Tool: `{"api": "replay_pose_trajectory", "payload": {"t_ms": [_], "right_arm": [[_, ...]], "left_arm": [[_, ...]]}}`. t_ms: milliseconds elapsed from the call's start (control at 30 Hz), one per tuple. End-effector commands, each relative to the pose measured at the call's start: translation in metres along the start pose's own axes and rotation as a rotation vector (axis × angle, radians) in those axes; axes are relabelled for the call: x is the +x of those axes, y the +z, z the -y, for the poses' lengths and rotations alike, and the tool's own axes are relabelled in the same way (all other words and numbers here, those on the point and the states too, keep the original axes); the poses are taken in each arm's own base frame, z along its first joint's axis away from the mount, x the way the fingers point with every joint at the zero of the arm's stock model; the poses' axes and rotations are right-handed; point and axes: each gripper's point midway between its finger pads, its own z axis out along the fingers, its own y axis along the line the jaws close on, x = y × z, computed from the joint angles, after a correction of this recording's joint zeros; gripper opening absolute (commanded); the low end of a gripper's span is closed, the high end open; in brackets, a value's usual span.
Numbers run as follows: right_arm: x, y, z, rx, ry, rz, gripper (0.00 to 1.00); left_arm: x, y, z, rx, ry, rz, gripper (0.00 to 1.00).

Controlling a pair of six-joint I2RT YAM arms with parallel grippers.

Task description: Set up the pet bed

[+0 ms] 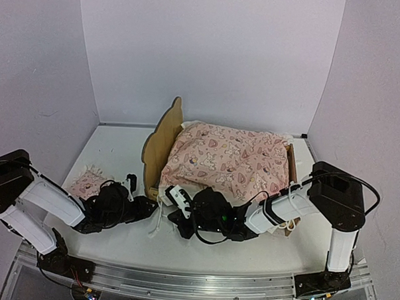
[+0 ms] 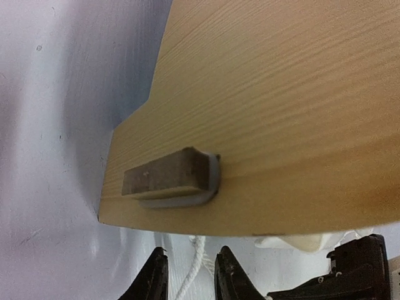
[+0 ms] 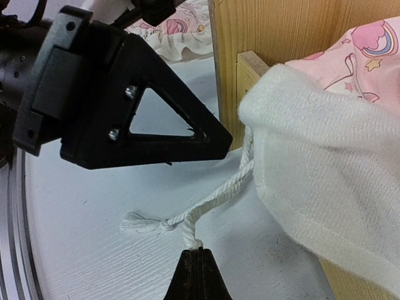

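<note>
Right gripper pinched shut on the white cord by the blanket edge. Left gripper has jaws slightly parted with the cord running between them, close under the headboard. Blanket draped over the pet bed, which sits in the middle of the table.

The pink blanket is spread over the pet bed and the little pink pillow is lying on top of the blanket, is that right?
Not quite. The blanket does cover the pet bed, but the pillow is not on it. The top external view shows it lying on the table, left of the headboard.
</note>
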Motion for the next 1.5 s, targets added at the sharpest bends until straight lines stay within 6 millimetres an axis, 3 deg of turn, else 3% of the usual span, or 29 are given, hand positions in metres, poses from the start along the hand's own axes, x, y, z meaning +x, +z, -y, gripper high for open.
{"api": "replay_pose_trajectory", "payload": {"t_ms": [0,400,733,833,1000,1167,1300,1467], "right_arm": [[-0.041,-0.015,-0.005,-0.021,-0.001,0.117,0.00],[-0.041,-0.020,-0.011,-0.059,0.003,0.125,0.00],[-0.043,-0.020,-0.011,-0.065,0.003,0.129,0.00],[-0.042,-0.020,-0.011,-0.064,0.008,0.128,0.00],[-0.045,-0.017,-0.006,-0.034,0.040,0.133,0.00],[-0.055,-0.008,0.015,0.063,0.097,0.150,0.00],[-0.074,0.004,0.019,0.080,0.101,0.185,0.00],[-0.078,0.027,0.027,0.088,0.114,0.191,0.00]], "left_arm": [[-0.024,0.011,0.030,0.072,-0.005,0.100,0.26],[-0.031,0.022,0.019,-0.002,0.002,0.179,0.23],[-0.038,0.024,0.032,0.044,0.040,0.213,0.16],[-0.040,0.023,0.036,0.063,0.053,0.227,0.07],[-0.041,0.013,0.032,0.062,0.070,0.242,0.00],[-0.033,0.002,0.032,0.096,0.083,0.203,0.00],[-0.023,-0.003,0.030,0.114,0.100,0.163,0.00],[-0.020,-0.006,0.029,0.125,0.118,0.149,0.00]]}}
